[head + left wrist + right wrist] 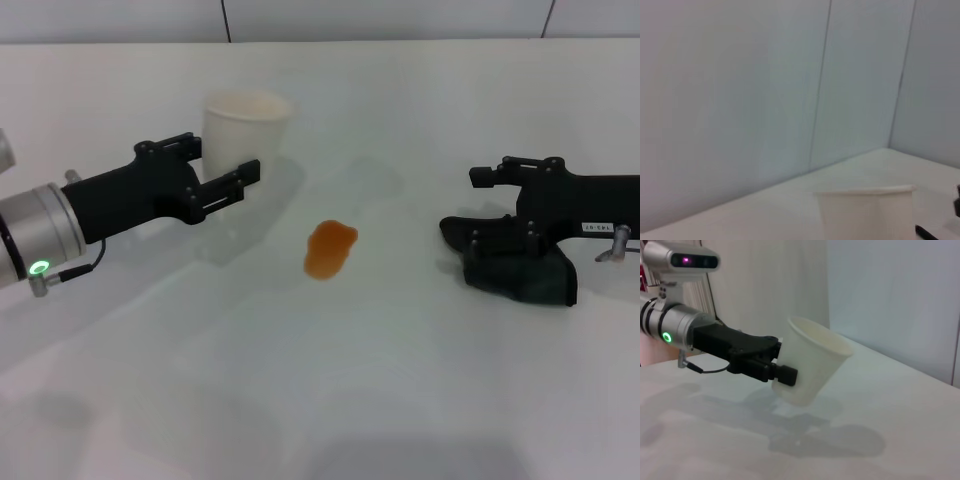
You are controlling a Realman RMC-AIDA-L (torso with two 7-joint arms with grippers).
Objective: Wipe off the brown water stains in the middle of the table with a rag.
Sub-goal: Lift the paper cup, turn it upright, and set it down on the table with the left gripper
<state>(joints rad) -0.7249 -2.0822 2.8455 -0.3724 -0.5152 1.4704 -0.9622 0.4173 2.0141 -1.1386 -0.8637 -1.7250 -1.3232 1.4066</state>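
The brown water stain [329, 249] is a small orange-brown glossy blotch in the middle of the white table [330, 400]. The rag [525, 272] is a dark crumpled cloth lying at the right. My right gripper [462, 203] sits low over the rag's far edge with its fingers apart, one above and one down at the cloth. My left gripper [225, 158] is shut on a white paper cup [245, 115] at the back left. The right wrist view shows this gripper [782, 362] holding the cup [812, 365] tilted above the table.
The cup's rim [865, 191] fills the lower part of the left wrist view, with a pale panelled wall [740, 100] behind. The table's far edge meets that wall [400, 20].
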